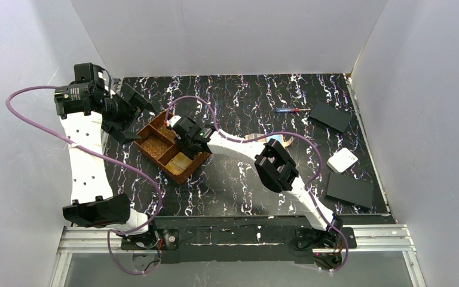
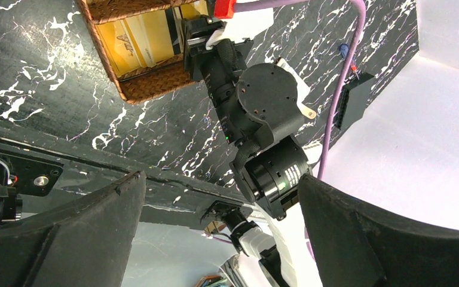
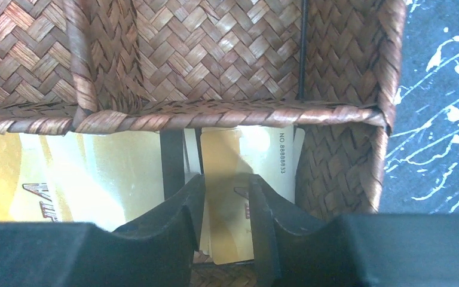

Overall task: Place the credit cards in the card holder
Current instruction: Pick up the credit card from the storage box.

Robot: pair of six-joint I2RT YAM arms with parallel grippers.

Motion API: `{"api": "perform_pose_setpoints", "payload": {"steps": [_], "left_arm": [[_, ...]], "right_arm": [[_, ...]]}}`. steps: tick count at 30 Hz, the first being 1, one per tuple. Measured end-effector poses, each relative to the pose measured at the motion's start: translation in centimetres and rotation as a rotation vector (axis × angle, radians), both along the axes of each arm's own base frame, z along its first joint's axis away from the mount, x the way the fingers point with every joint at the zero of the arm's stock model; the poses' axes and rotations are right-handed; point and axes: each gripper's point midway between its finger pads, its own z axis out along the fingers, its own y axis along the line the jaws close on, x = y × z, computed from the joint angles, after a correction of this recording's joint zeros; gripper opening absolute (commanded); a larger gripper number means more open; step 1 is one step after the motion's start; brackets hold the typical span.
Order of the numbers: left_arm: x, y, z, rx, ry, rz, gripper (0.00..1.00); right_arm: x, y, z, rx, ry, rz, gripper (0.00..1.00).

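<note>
Cards [image 3: 239, 149], mostly gold, lie in the near compartment of the tray [image 3: 215, 113] on the bench [image 1: 233, 191]. Right gripper [image 3: 226, 182] is down over one, fingers narrowly apart; whether it grips I cannot tell. Left gripper [image 2: 221, 178] hangs wide open beside the tray.

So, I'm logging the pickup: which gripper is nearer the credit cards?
Right. The right gripper straddles the credit cards inside the woven tray; the left gripper hovers open beside it.
</note>
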Motion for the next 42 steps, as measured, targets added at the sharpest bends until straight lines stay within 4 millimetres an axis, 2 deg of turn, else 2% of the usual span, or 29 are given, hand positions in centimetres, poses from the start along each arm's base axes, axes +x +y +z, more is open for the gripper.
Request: {"api": "perform_pose_setpoints", "payload": {"steps": [4,9,12,17,23,25,29,31,35,40,42], "left_arm": [[0.0,0.0,0.0,0.001,0.001,0.000,0.98],[-0.2,0.3,-0.8,0.017,0.026,0.011,0.98],[-1.1,0.4,-2.6,0.010,0.097,0.036,0.98],[-3.9,1.2,-7.2,-0.015,0.292,0.165,0.98],[-6.4,3.0,-11.2,0.004,0.471,0.363,0.98],[-7.1,3.1,-12.5,0.001,0.528,0.404,0.95],[-7.6,3.0,-14.7,-0.008,0.584,0.428,0.83],[-7.0,2.9,-15.9,-0.020,0.570,0.418,0.85],[-6.0,2.2,-18.3,-0.049,0.525,0.369,0.88],[-6.7,0.8,-21.7,-0.108,0.537,0.343,0.89],[-6.6,0.6,-22.3,-0.113,0.524,0.332,0.91]], "right_arm": [[0.4,-0.3,0.7,-0.013,-0.018,-0.014,0.39],[1.3,-0.8,1.1,-0.037,-0.067,-0.027,0.51],[1.6,-0.8,1.7,-0.042,-0.084,-0.022,0.57],[1.4,-0.3,2.2,-0.021,-0.072,-0.005,0.66],[0.1,-0.8,-0.1,-0.044,-0.020,0.028,0.70],[0.2,-0.6,0.0,-0.030,-0.028,0.030,0.68],[0.4,-0.9,0.0,-0.042,-0.044,0.021,0.55],[0.7,-1.2,0.0,-0.054,-0.056,0.007,0.50],[1.1,-1.5,0.4,-0.066,-0.077,-0.016,0.48],[1.6,-1.7,0.8,-0.070,-0.100,-0.036,0.49],[1.7,-1.7,0.8,-0.072,-0.103,-0.038,0.49]]}}
